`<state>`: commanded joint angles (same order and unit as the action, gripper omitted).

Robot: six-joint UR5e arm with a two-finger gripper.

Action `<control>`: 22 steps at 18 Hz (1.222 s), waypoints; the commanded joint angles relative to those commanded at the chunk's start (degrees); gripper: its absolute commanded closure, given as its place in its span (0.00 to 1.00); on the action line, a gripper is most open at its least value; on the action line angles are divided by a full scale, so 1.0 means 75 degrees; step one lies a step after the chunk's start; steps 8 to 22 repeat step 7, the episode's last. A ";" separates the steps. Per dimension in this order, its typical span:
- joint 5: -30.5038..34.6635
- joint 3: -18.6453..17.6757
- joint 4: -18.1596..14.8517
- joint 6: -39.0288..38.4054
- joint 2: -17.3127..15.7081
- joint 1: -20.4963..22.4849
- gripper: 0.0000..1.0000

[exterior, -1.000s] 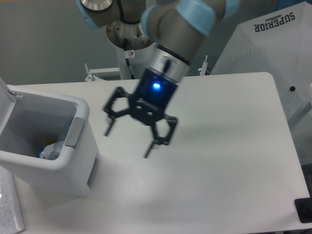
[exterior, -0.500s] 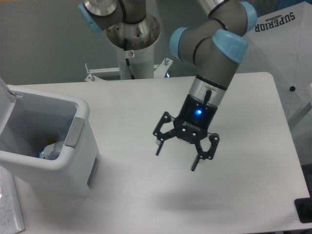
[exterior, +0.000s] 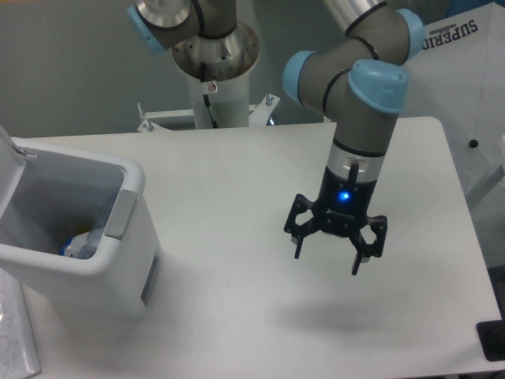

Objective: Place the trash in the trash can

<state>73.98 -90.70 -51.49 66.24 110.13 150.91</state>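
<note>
At the near left corner of the surface (exterior: 237, 332) the trash can (exterior: 118, 268) is found, its white lid (exterior: 9, 154) swung up and back at the left so that the mouth is left open to the room. A grey latch panel (exterior: 120, 215) is carried on the wall that faces the middle of the surface. Inside, low against the near wall, a pale bluish, crinkled shape can be made out, and it is judged to be the trash (exterior: 85, 243), the clear bottle, lying at the bottom of the can; a small yellow scrap is seen just beside it, and little else can be told at this size. Since nothing else is seen lying on the surface, the placing is judged to be done. Toward the right half of the surface, well apart from the can, the gripper (exterior: 336, 251) is held above the surface, pointing down at a slant with its fingers spread wide and nothing between them, a shadow being thrown below it. Such a pose is read as that of an arm with nothing left to carry. At the far edge the arm's base column (exterior: 215, 75) is mounted, and beyond the far right corner a white panel lettered SUPERIOR (exterior: 450, 35) is seen.
</note>
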 joint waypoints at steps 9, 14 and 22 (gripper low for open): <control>0.1596 0.0186 -0.1547 0.0824 -0.0035 -0.0070 0.00; 0.1596 0.0186 -0.1547 0.0824 -0.0035 -0.0070 0.00; 0.1596 0.0186 -0.1547 0.0824 -0.0035 -0.0070 0.00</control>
